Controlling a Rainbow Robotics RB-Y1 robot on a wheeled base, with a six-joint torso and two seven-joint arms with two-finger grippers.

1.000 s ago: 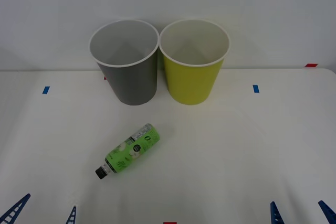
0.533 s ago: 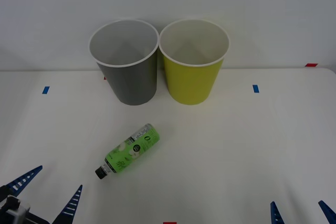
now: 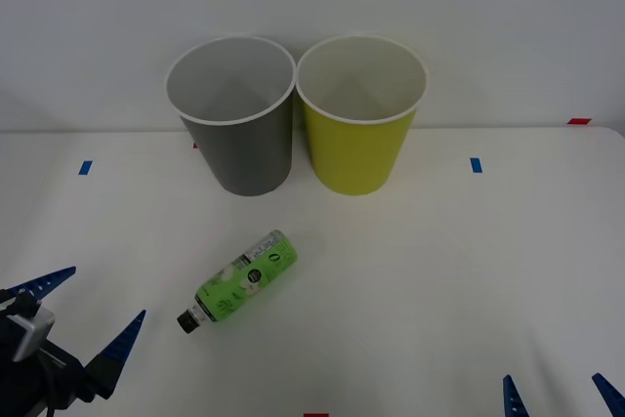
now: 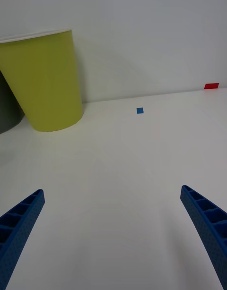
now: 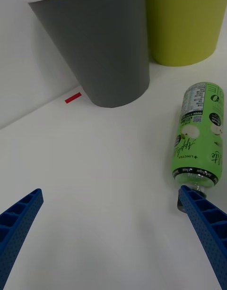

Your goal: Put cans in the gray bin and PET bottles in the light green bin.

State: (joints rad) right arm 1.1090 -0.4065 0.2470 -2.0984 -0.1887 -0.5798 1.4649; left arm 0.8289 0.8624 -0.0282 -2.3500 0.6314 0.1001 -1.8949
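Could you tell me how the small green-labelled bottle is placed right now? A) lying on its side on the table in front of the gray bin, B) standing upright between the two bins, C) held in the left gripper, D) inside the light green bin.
A: the bottle lies on its side on the table, in front of the gray bin, with the open left gripper nearby but not holding it.

Blue ribbed tapered fingers [image 5: 203, 233] on a black-and-gray left gripper [image 3: 86, 313] body

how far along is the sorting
Nothing is binned: the bottle lies on the table in front of the gray bin. The left gripper, open, is beside its cap end; the right gripper is open at the near edge. Left: grasp, drop into the green bin.
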